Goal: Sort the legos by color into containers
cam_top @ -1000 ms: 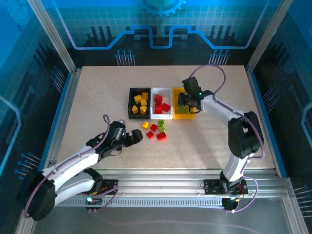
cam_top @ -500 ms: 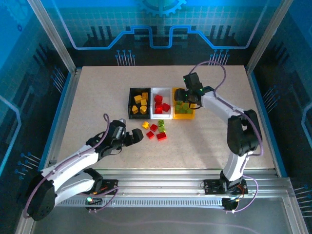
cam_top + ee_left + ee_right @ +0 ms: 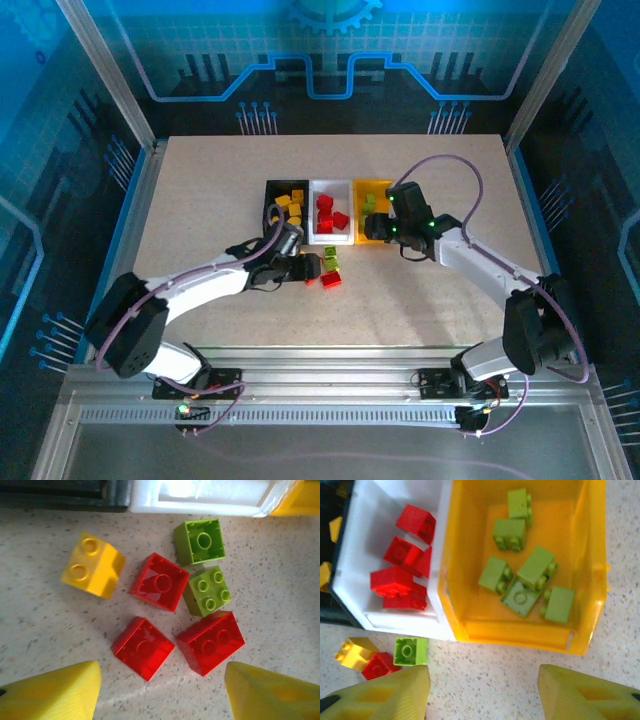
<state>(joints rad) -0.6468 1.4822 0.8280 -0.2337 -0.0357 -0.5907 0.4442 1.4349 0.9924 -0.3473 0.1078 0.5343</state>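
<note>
Sorting legos (image 3: 160, 582) by color into the bins.

Premises: a robotics laboratory test cell. Grounds: a speckled tabletop (image 3: 200, 190) is boxed in by an aluminium extrusion frame (image 3: 105, 70), with slotted aluminium rails (image 3: 330, 372) running across the bottom of the top view. Two white-and-black robot arms, the left arm (image 3: 200, 286) and the right arm (image 3: 480, 262), are mounted at those rails, with purple cables (image 3: 450, 158) looped along them. Blue wall panels (image 3: 480, 50) at the top of the frame carry printed circuit traces and a gear emblem (image 3: 335, 12). The work pieces at centre frame are lego bricks (image 3: 330, 281) and three small plastic bins (image 3: 331, 183).
</note>
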